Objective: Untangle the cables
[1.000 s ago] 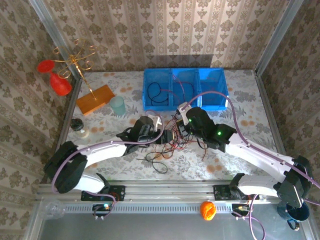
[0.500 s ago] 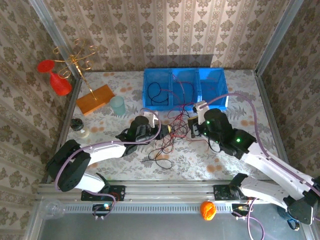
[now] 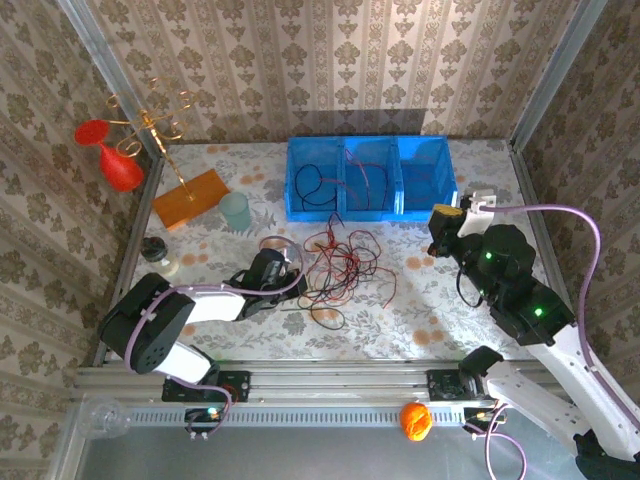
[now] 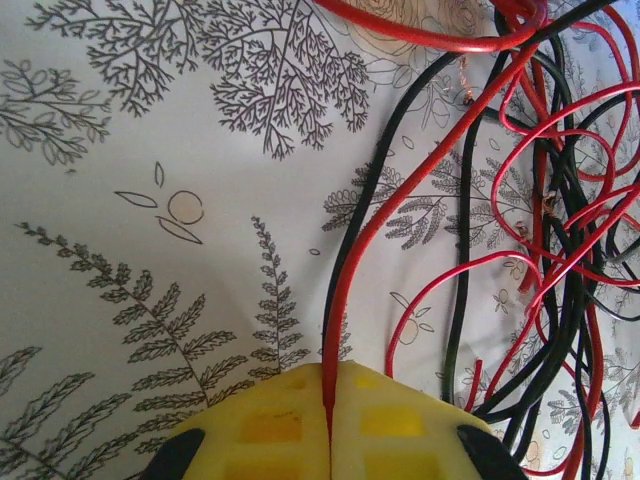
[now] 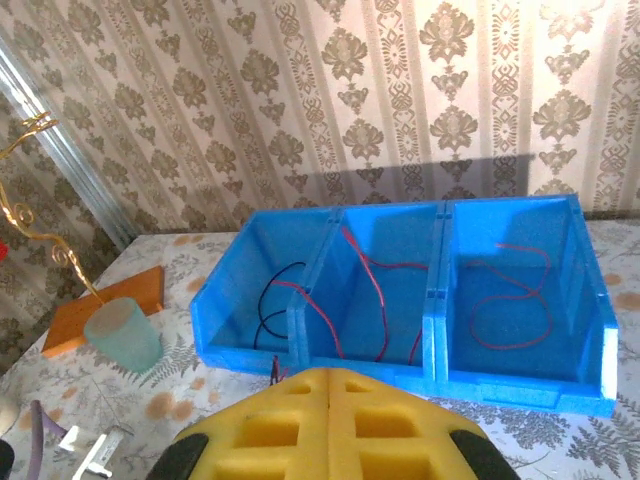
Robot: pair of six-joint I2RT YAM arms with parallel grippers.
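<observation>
Loosely heaped on the near side of the blue plastic three-compartment bin (image 3: 420,212), the thin red and black cables (image 3: 338,262) looked light, limp and springy. I judged that a pull on one strand would drag its neighbours unless it was taken near a free end or an outer loop, clear of the dense crossings. Left of that heap, off the bin's near-left side, the left gripper (image 4: 330,400) had its yellow pads pressed together on a red and a black strand (image 4: 338,310), which ran out of the seam toward the knot. The right gripper (image 5: 330,405) sat off the bin's right front corner, pads together, with nothing seen between them. Within the knot, which wire passed over which could not be made out, and the clamped strands' far ends were lost among the others. Inside the bin lay further wires, black in the left compartment and red in the other two, their ends partly hidden by the walls.
</observation>
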